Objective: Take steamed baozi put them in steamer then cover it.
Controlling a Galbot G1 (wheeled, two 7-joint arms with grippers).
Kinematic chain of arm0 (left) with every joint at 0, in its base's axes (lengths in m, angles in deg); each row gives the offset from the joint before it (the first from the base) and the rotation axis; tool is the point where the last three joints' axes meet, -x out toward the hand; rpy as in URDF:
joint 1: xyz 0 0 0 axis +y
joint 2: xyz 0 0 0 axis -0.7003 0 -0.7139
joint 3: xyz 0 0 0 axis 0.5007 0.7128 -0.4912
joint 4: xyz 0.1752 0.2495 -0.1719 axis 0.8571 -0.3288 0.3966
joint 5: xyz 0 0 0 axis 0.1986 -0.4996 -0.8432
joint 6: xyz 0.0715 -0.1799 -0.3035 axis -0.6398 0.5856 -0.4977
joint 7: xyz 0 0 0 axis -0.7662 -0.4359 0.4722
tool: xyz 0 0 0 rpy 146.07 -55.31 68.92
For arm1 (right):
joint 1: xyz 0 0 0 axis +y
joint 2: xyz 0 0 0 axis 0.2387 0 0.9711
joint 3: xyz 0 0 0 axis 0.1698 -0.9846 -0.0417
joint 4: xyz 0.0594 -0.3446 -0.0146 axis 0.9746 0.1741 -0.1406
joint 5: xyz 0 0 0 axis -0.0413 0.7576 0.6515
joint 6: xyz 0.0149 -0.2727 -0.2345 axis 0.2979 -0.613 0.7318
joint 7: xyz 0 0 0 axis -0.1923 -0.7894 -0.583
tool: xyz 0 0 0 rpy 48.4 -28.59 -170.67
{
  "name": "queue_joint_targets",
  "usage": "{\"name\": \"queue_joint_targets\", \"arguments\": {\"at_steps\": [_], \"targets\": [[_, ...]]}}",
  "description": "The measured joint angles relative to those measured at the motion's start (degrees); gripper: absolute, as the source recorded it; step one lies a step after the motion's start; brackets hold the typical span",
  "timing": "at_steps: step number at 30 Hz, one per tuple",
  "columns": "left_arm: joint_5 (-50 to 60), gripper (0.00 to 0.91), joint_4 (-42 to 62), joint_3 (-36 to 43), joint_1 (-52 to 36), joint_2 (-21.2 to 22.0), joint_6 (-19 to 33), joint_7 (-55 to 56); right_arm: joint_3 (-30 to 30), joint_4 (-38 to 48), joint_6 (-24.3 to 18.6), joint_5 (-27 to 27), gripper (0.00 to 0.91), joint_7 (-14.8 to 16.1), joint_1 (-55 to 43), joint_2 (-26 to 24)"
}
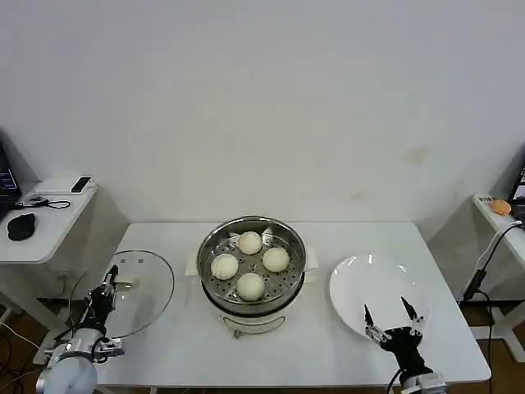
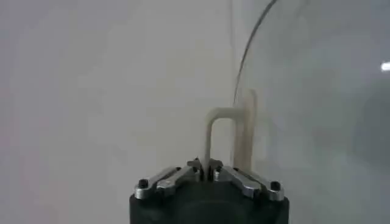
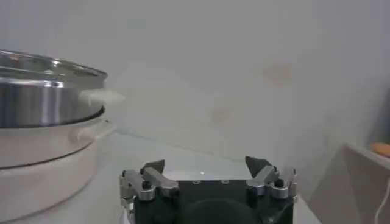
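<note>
Four baozi in steamer — cover handle half-hidden by left gripper.

Plain white wall behind, faintly smudged at right. White table in the middle — side desk at left carrying a mouse and cables, another desk at right. Brown floor below — even, soft light.

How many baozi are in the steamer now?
4, all on the steamer tray: baozi at the back, left, right and front. None seems hidden.
</note>
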Motion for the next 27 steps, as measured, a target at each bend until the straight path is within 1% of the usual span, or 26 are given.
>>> {"name": "queue_joint_targets", "arguments": {"at_steps": [6, 13, 20, 27], "targets": [[-1.14, 0.000, -6.82, -1.64, 0.39, -0.82, -5.66, -2.89, -0.59, 0.51, 0.02, 0.15, 0.907, 0.18, -0.27, -0.75], [-3.06, 0.000, -14.31, -1.33, 0.23, -2.55, -12.04, -7.97, -1.46, 1.37, -0.07, 0.82, 0.907, 0.33, -0.73, -1.20], [-2.32, 0.000, -22.88, 0.92, -0.09, -2.60, -18.17, -13.95, -2.29, 1.80, -0.56, 2.14, 0.907, 0.38, -0.85, -0.74], [0.18, 0.000, -28.60, 4.60, -2.06, -1.68, -22.57, -19.29, -2.89, 2.07, -1.08, 4.33, 0.907, 0.17, -0.82, 0.15]]}}
